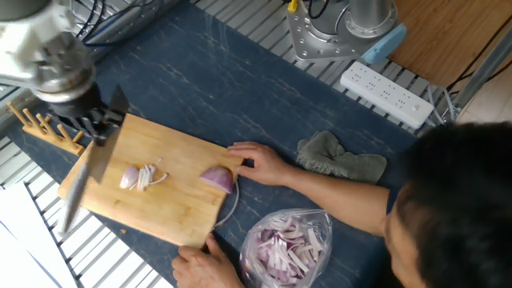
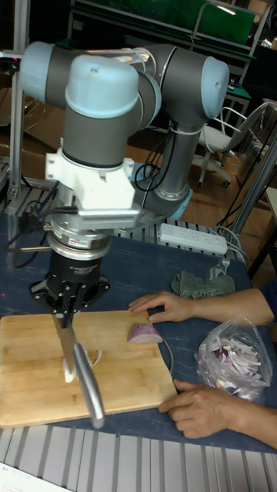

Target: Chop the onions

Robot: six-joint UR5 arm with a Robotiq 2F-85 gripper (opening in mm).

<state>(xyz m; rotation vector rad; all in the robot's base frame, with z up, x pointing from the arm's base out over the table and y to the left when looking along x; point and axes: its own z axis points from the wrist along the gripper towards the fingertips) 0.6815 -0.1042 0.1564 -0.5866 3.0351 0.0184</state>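
Nearby, clear bag [image 1: 286, 244] holding onion strips [image 1: 282, 250]

From where I stand, no lettering, label, brand, number or sign can be read on anything in either view.

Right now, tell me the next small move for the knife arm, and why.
Probably keep moving the knife away from the cutting board, to the left. The gripper holds the blade off the board's left end, the pale wedge already lies in slices, and the purple onion half looks uncut. A person's hand rests right beside it, so go slowly.
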